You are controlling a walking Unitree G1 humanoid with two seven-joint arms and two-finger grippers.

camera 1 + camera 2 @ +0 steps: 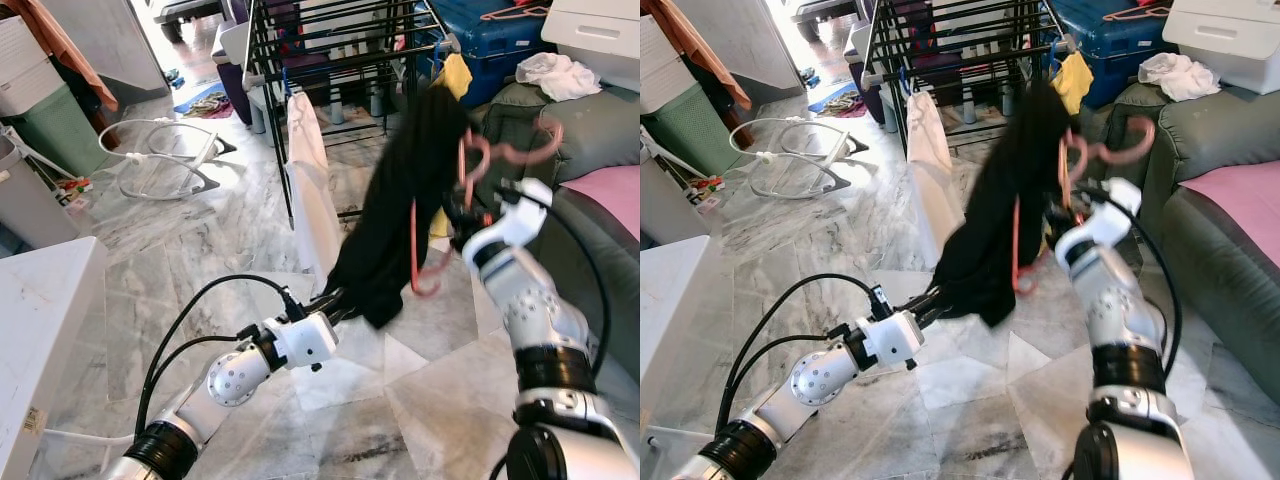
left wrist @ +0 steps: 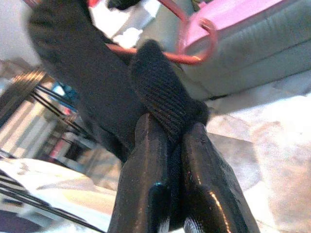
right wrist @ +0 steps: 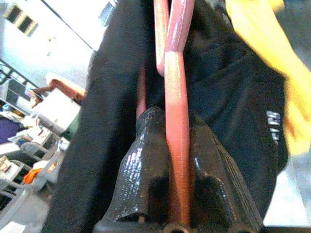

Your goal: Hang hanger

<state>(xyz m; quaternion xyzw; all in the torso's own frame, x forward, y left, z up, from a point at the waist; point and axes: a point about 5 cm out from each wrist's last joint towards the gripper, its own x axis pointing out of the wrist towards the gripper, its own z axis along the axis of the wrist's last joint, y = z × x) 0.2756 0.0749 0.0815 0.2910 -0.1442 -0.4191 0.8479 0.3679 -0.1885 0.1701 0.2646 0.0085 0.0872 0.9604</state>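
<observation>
Right gripper (image 3: 177, 145) pinches pink hanger (image 1: 470, 165), rack (image 1: 330, 45) at 12 o'clock. Left gripper (image 2: 170, 141) pinches black garment (image 1: 400, 200) hem, at 7 o'clock of hanger.

the hanger (image 3: 176, 121) is smooth, shiny pink plastic. the black shirt (image 1: 400, 200) is soft, matt cloth w/ a fine ribbed weave. the right gripper (image 3: 176, 194) has glossy black fingers (image 3: 136, 184), a bit bumpy. the floor (image 1: 200, 240) is shiny grey marble. the drying rack (image 1: 330, 40) is thin black metal. the sofa (image 1: 600, 200) is smooth grey leather.
</observation>
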